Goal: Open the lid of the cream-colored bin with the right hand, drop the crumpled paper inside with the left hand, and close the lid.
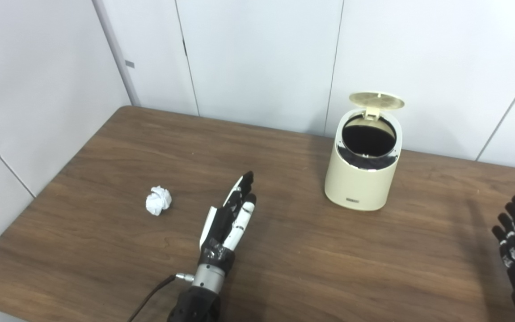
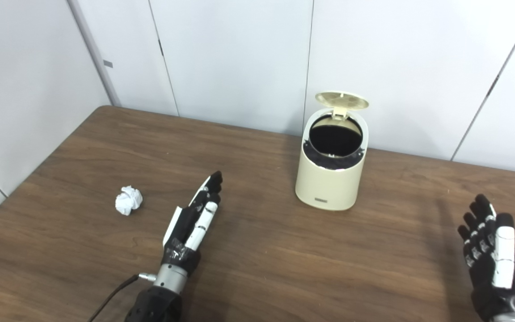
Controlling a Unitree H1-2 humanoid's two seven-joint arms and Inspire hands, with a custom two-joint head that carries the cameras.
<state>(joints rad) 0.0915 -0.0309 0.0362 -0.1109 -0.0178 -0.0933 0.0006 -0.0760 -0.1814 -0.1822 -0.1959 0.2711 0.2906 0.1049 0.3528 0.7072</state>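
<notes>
The bin (image 1: 365, 165) stands with its lid (image 1: 376, 100) up: step 1 looks done. The crumpled paper (image 1: 158, 200) lies untouched left of the empty, flat-fingered left hand (image 1: 228, 217). The right hand (image 2: 494, 255) waits spread, empty, well right of the bin.

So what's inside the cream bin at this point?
The bin has its lid up, showing only a dark interior; its bottom can't be seen. The crumpled paper lies on the table.

Cream bin (image 2: 331, 179) with black interior, white crumpled paper (image 2: 128, 200), wood-grained brown table (image 2: 284, 259).
</notes>
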